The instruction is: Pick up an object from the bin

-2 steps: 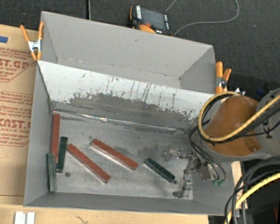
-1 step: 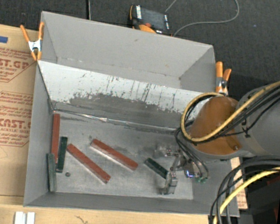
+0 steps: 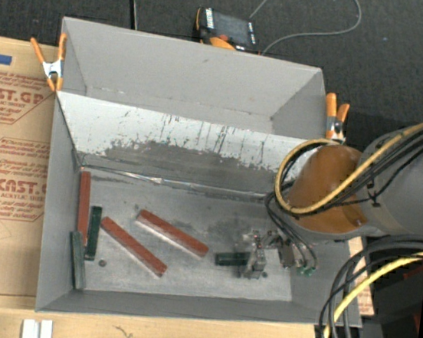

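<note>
1. Dark-green short bar [image 3: 229, 260]: lies flat on the bin floor, right of centre and towards the near wall. Its right end reaches the gripper [image 3: 257, 262]; whether they touch cannot be told.
2. Gripper: low over the floor at the bar's right end, below the arm's orange cover [image 3: 328, 189]. It cannot be told whether it is apart, together or clamped on the bar, as the metal parts blur into one another. The bar is not listed as held.
3. Red-brown bar, upper [image 3: 172, 233]: long and slanted, lying left of the green bar and close to it.
4. Red-brown bar, lower [image 3: 133, 245]: long, roughly parallel to item 3 and just beside it on the left.
5. Left-wall group: an upright red-brown strip [image 3: 83, 201], a dark-green strip [image 3: 94, 230] and a grey-green strip [image 3: 76, 261], close together and well apart from the gripper.
6. Bin [image 3: 194, 127]: grey metal with sloped walls and a scuffed floor.
7. Risks, as judged:
   - The bar is thin and flat on hard metal, so a closing grip may ride over it or push it away.
   - The gripper sits at the bar's end rather than its middle, so the bar could pivot and drop on lifting.
   - The near wall is close, so a nudged bar could wedge against it.
   - The looped cables [image 3: 367, 158] hang near the right rim and could catch as the arm rises.
</note>
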